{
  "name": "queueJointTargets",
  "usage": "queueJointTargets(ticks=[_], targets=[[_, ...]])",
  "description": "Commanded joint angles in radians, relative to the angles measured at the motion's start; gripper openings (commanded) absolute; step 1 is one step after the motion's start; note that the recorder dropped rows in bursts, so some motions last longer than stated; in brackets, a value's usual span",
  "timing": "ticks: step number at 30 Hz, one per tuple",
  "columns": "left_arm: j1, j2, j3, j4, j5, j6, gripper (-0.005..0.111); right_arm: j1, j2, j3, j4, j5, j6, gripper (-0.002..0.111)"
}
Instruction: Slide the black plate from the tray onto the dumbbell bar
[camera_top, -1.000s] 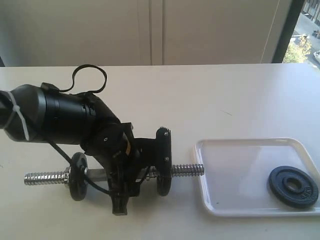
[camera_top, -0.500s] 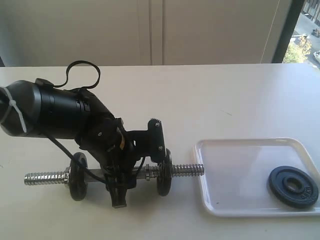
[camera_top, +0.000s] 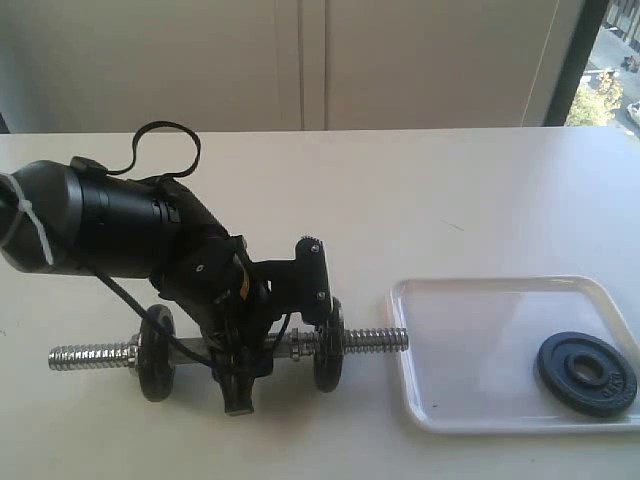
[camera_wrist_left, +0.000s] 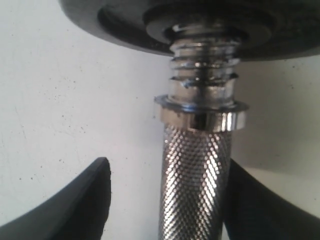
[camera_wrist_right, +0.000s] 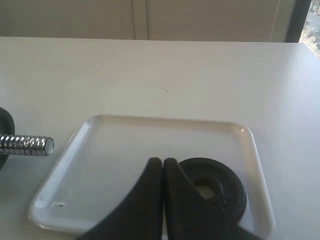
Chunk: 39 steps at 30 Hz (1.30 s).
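Exterior view first: your left pincer (camera_top: 260, 350) is down over the middle of the dumbbell bar (camera_top: 375, 340), between the two small black discs (camera_top: 156, 353) threaded on it. The bar lies flat on the white table (camera_top: 420, 190), and its bare threaded end stops just beside the near edge of the tray (camera_top: 500, 285). The black plate (camera_top: 586, 373) lies flat inside the tray, in the corner far from the bar. Your right pincer is out of this shot.

Left wrist view: the left pincer (camera_wrist_left: 167, 165) is spread wide, straddling the textured grip of the bar (camera_wrist_left: 195, 190). One of the fingers (camera_wrist_left: 80, 205) stands clearly apart from the metal; whether the other touches it, you cannot tell. A disc (camera_wrist_left: 125, 30) sits past the chrome collar.

Right wrist view: your right pincer (camera_wrist_right: 163, 162) is clenched tight on nothing, tips pressed together, held up short of the tray (camera_wrist_right: 165, 120). The black plate (camera_wrist_right: 227, 192) rests beyond those tips, and the bar's threaded end (camera_wrist_right: 25, 145) shows outside the rim.
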Motion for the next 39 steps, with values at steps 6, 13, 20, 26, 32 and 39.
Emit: queueJointTargets(ticks=[6, 13, 20, 26, 32, 39], targets=[[0.003, -0.003, 0.029, -0.011, -0.019, -0.01, 0.063, 0.002, -0.005, 0.005, -0.002, -0.009, 0.0, 0.0], [0.003, -0.003, 0.031, -0.013, -0.066, -0.01, 0.038, 0.002, -0.005, 0.005, -0.002, -0.009, 0.0, 0.0], [0.003, -0.006, 0.031, -0.013, -0.073, -0.012, 0.008, 0.002, -0.005, 0.005, -0.002, -0.009, 0.0, 0.0], [0.003, -0.029, 0.031, -0.013, -0.075, -0.032, 0.0, 0.002, -0.005, 0.005, -0.009, -0.009, 0.0, 0.0], [0.003, -0.057, 0.031, -0.013, -0.075, -0.032, 0.0, 0.002, -0.005, 0.005, -0.02, -0.009, 0.0, 0.0], [0.003, -0.077, 0.031, -0.011, -0.086, -0.032, 0.0, 0.002, -0.005, 0.005, -0.02, -0.028, 0.0, 0.0]])
